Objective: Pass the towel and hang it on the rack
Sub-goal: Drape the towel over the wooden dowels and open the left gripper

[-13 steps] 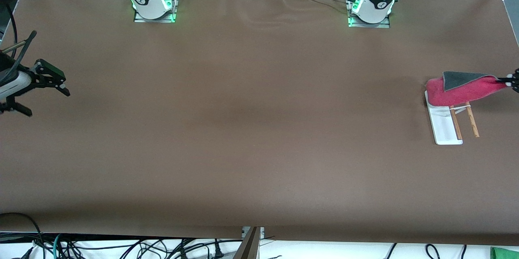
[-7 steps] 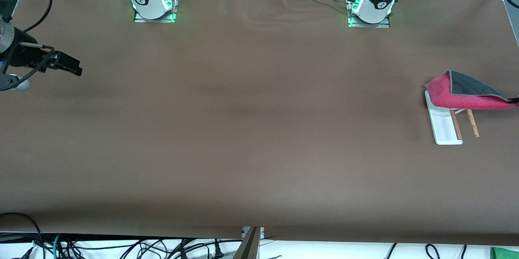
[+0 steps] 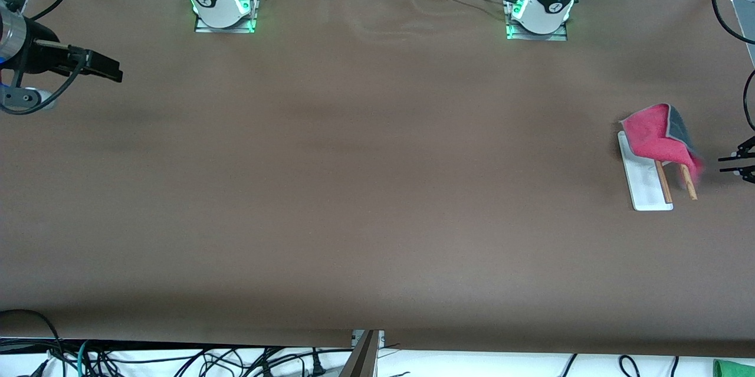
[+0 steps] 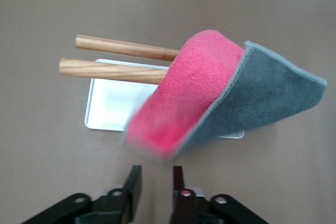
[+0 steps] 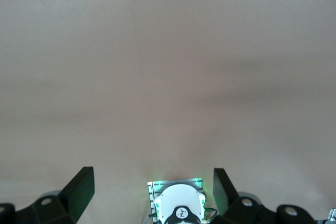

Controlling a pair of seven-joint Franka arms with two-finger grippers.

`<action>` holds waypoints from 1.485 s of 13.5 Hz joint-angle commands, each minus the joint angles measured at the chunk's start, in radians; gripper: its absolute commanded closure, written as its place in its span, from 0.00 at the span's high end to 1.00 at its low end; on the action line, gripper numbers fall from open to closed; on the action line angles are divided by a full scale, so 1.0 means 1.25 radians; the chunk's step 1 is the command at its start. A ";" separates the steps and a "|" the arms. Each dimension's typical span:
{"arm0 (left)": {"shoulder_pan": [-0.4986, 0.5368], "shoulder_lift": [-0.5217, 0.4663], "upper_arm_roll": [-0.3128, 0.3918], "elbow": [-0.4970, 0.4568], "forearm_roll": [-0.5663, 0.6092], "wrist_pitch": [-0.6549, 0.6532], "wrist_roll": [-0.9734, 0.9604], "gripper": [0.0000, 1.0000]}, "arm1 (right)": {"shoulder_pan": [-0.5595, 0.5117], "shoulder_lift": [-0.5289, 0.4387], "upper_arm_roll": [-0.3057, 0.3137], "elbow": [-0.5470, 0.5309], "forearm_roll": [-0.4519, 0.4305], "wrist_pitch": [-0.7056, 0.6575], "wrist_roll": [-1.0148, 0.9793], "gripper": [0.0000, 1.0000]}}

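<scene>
The towel is draped over the two wooden rods of the rack, pink face up, with a flap of the grey side folded back along one edge. In the left wrist view the towel is seen hanging across both rods, its lower corner blurred, and the rack's white base sits flat on the counter underneath. The rack is found at the left arm's end of the counter.

The left gripper is parked just beside the towel, over the counter edge at the left arm's end. Its jaws are parted a little and nothing is held between them; in the left wrist view a clear gap is seen between the fingers, and the towel is not touched by the gripper.

The right gripper is held up over the right arm's end of the counter, well apart from the rack. Its jaws are spread wide and empty, which is shown plainly in the right wrist view, where only bare counter and the right arm's base are framed between the fingers of that gripper
</scene>
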 commanded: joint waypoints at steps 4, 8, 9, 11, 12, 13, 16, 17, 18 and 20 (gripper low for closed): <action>-0.018 -0.072 0.002 0.029 0.033 -0.023 -0.266 1.00 | -0.014 -0.016 0.013 -0.016 -0.012 -0.003 -0.029 1.00; -0.131 -0.168 -0.005 0.029 0.151 -0.077 -0.546 1.00 | -0.018 0.007 0.013 0.011 -0.009 0.003 -0.032 1.00; -0.159 -0.186 -0.004 0.029 0.160 -0.117 -0.643 1.00 | -0.016 0.018 0.014 0.030 -0.009 -0.001 -0.032 1.00; -0.208 -0.213 -0.006 0.029 0.170 -0.177 -0.795 1.00 | -0.016 0.027 0.013 0.038 -0.006 0.001 -0.032 1.00; -0.233 -0.228 -0.007 0.027 0.170 -0.184 -0.850 1.00 | -0.018 0.027 0.010 0.038 -0.006 0.003 -0.032 1.00; -0.266 -0.239 -0.009 0.023 0.170 -0.199 -0.908 1.00 | -0.018 0.029 0.009 0.038 -0.006 0.003 -0.031 1.00; -0.359 -0.258 -0.009 0.022 0.170 -0.238 -1.110 1.00 | -0.018 0.031 0.009 0.038 -0.004 0.003 -0.031 1.00; -0.387 -0.269 -0.007 0.021 0.170 -0.245 -1.196 1.00 | -0.018 0.031 0.009 0.038 -0.004 0.004 -0.031 1.00; -0.420 -0.292 -0.004 0.000 0.170 -0.243 -1.265 1.00 | -0.018 0.031 0.009 0.038 -0.004 0.004 -0.031 1.00; -0.487 -0.397 -0.013 -0.144 0.209 -0.176 -1.471 1.00 | -0.018 0.031 0.009 0.038 -0.005 0.004 -0.032 1.00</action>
